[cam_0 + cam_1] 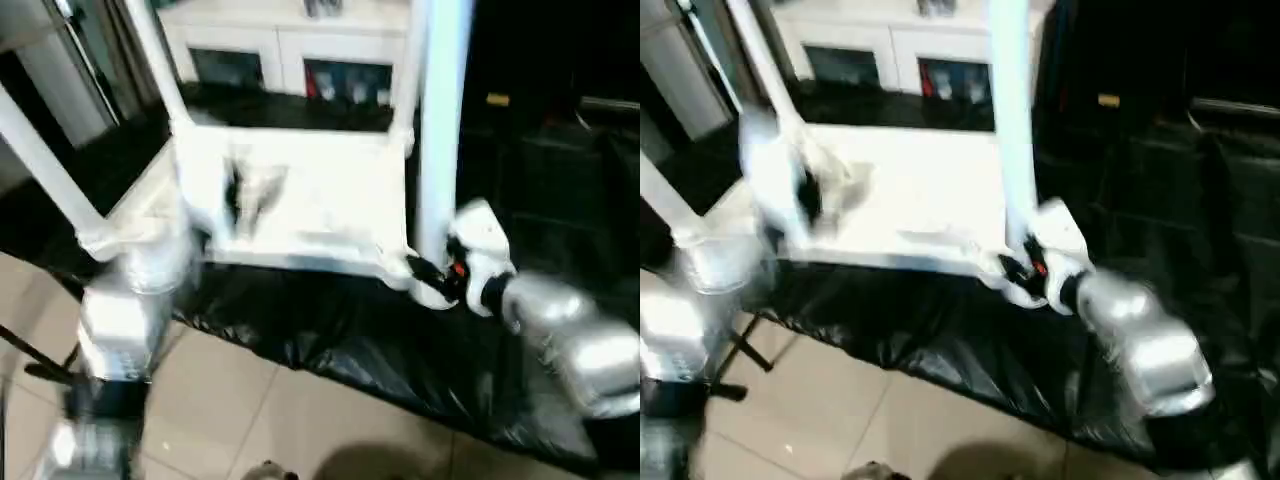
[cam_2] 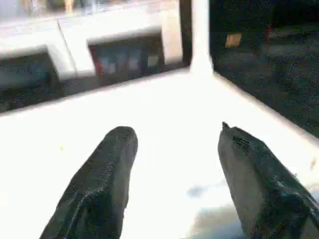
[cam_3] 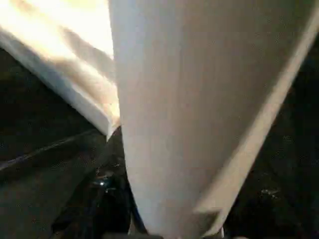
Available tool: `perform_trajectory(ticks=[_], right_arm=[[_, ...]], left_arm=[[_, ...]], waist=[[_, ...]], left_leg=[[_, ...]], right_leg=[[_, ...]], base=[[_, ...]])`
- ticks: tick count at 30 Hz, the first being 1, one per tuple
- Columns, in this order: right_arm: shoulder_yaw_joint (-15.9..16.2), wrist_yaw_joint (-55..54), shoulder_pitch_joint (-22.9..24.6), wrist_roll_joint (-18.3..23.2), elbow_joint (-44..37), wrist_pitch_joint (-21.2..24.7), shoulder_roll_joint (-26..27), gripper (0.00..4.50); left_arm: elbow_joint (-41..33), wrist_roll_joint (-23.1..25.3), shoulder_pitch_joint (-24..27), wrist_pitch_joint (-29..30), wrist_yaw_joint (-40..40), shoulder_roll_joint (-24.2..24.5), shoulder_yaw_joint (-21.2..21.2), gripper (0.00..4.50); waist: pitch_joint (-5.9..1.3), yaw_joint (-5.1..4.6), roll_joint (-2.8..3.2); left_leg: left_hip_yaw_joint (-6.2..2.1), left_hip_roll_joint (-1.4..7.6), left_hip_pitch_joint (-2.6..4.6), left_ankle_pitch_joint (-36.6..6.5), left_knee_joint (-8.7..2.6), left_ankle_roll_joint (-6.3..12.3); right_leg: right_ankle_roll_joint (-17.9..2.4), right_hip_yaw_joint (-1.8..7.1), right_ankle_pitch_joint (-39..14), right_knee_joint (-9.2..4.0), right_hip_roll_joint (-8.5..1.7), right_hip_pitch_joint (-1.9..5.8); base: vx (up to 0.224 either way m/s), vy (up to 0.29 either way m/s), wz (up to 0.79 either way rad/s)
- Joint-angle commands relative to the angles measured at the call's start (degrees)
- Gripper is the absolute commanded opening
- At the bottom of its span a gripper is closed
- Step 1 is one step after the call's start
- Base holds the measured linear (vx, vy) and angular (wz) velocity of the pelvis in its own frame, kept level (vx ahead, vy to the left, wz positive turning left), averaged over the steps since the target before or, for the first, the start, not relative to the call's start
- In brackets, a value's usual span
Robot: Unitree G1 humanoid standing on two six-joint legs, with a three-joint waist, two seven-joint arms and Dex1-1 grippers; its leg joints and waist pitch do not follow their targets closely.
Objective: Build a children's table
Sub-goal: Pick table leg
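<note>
The tabletop (image 1: 300,210) lies upside down on a black sheet (image 1: 380,350) spread over a table, with legs standing up from its corners. The right gripper (image 1: 440,275) sits at the near right corner, closed around the base of the upright leg (image 1: 440,130) there, as far as the blur allows. The left gripper (image 2: 172,169) hangs over the tabletop's pale underside, its two black fingers (image 2: 99,184) spread wide and holding nothing. A white cabinet (image 1: 290,50) stands behind the far edge.
</note>
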Motion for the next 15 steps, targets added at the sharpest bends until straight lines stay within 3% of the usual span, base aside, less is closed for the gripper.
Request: perform_trajectory(ticks=[1, 2, 3, 4, 6, 7, 8, 9, 10, 11, 12, 13, 14, 15], right_arm=[[-3.7, -6.1, 3.1, -2.0, -3.8, -6.4, 3.6, 1.89], [-4.3, -6.6, 3.7, -1.9, -4.1, -7.0, 4.2, 1.89], [-6.3, -7.7, 4.9, -0.1, -4.9, -6.2, 6.3, 1.89], [-7.0, -8.1, 5.4, 0.5, -5.2, -5.9, 7.2, 1.89], [-8.7, -9.9, 8.7, 2.5, -6.4, -5.9, 10.6, 1.89], [-8.6, -10.1, 8.9, 2.5, -6.3, -5.8, 10.7, 1.89], [-7.8, -11.3, 9.6, 1.8, -6.0, -6.4, 10.8, 1.89], [-8.6, -12.4, 10.0, 2.6, -5.3, -7.2, 12.0, 1.89], [-9.3, -13.1, 10.3, 3.2, -4.9, -7.9, 13.0, 1.89], [-9.3, -13.1, 10.3, 3.2, -4.9, -7.9, 13.0, 1.89], [-10.2, -13.5, 10.2, 3.7, -3.8, -8.4, 14.0, 1.89], [-10.3, -13.4, 10.1, 3.6, -3.3, -8.8, 14.1, 1.89], [-10.3, -13.7, 10.1, 3.0, -2.5, -9.7, 14.5, 1.89], [-10.5, -13.8, 9.9, 2.8, -1.8, -10.4, 15.1, 1.89]], left_arm=[[-1.5, 5.1, 3.6, -6.6, 6.9, -1.5, 0.6, 2.98], [-1.3, 5.7, 4.3, -7.4, 7.9, -1.9, 0.7, 2.98], [-0.8, 6.7, 5.3, -8.4, 9.6, -2.5, 0.6, 2.98], [-0.6, 7.1, 5.6, -8.8, 10.3, -2.7, 0.5, 2.98], [0.2, 7.7, 6.7, -9.4, 13.4, -4.3, 1.1, 2.98], [0.2, 7.7, 6.7, -9.4, 13.5, -4.4, 1.1, 2.98], [0.3, 8.2, 7.0, -10.0, 13.6, -4.5, 1.1, 2.98], [0.5, 8.9, 7.2, -10.3, 13.6, -4.2, 0.8, 2.98], [0.5, 9.4, 7.3, -10.5, 13.7, -4.0, 0.6, 2.98], [0.5, 9.4, 7.3, -10.5, 13.7, -4.0, 0.6, 2.98], [0.5, 9.9, 7.3, -10.4, 13.7, -3.9, 0.9, 2.98], [0.5, 10.0, 7.3, -10.3, 13.8, -3.8, 1.2, 2.98], [0.7, 10.3, 7.4, -10.8, 14.0, -3.7, 1.5, 2.98], [0.8, 10.7, 7.4, -11.1, 14.2, -3.5, 1.7, 2.98]], waist=[[-3.73, -0.54, -1.12], [-3.54, -0.64, -1.22], [-3.33, -0.85, -0.94], [-3.51, -0.93, -1.2], [-3.62, -0.8, -1.17], [-3.6, -0.32, -1.41], [-3.65, 0.32, -1.78], [-3.81, 0.38, -1.82], [-3.35, 1.64, -2.62], [-3.04, 2.42, -2.75], [-3.01, 2.54, -2.65], [-2.53, 2.86, -2.85], [-2.52, 2.63, -2.74], [-2.76, 2.24, -2.2]], left_leg=[[-2.02, 3.42, 0.72, -12.5, -4.7, 1.13], [-1.95, 3.49, 0.67, -12.8, -4.75, 1.38], [-1.95, 3.38, 0.93, -14.1, -4.86, 1.61], [-1.96, 3.19, 1.08, -14.3, -4.85, 1.89], [-1.62, 2.78, 0.76, -12.9, -4.66, 3.48], [-1.64, 2.63, 0.29, -10.9, -4.34, 5.16], [-1.71, 2.39, -0.31, -8.8, -3.16, 7.06], [-0.83, 2.66, 1.29, -8.7, -1.89, 5.84], [-1.9, 2.29, -0.15, -8.5, 0.61, 5.79], [-3.86, 2.42, -1.43, -8.2, 3.06, 5.26], [-4.08, 1.71, -0.99, -8.6, 3.49, 3.43], [-3.94, 0.14, 0.19, -10.1, 2.51, 2.31], [-3.61, -0.3, 0.89, -10.0, 1.31, 2.23], [-2.05, -0.29, 3.67, -11.3, -0.89, 2.19]], right_leg=[[-2.5, 3.07, -22.5, -5.47, -4.28, 2.76], [-2.3, 3.13, -23.2, -5.59, -4.45, 2.77], [-1.6, 2.95, -26.0, -5.9, -4.48, 2.68], [-0.6, 2.99, -27.5, -6.01, -4.43, 2.8], [-1.6, 3.79, -27.4, -5.85, -5.66, 2.92], [-3.4, 4.71, -28.4, -5.83, -7.28, 3.44], [-4.9, 6.22, -29.1, -6.17, -9.42, 3.97], [-5.0, 8.55, -31.9, -7.32, -9.4, 2.69], [-6.1, 12.26, -36.0, -7.78, -12.55, 3.85], [-7.4, 15.19, -39.5, -8.25, -14.82, 4.74], [-7.7, 16.61, -41.0, -8.28, -12.62, 4.23], [-7.5, 16.7, -41.7, -8.13, -8.17, 2.93], [-6.8, 16.32, -41.6, -7.9, -6.11, 2.45], [-5.1, 15.65, -37.8, -7.24, -1.77, -0.2]], base=[[0.0, 0.0, 0.0], [0.0, 0.0, 0.0], [0.0, 0.0, 0.0], [0.0, 0.0, 0.0], [0.0, 0.0, 0.0], [0.0, 0.0, 0.0], [0.0, 0.0, 0.0], [0.0, 0.0, 0.0], [0.0, 0.0, 0.0], [-0.005, 0.096, -0.31], [-0.023, 0.139, -0.42], [-0.023, 0.139, -0.42], [-0.044, 0.178, -0.4], [-0.099, 0.229, -0.35]])
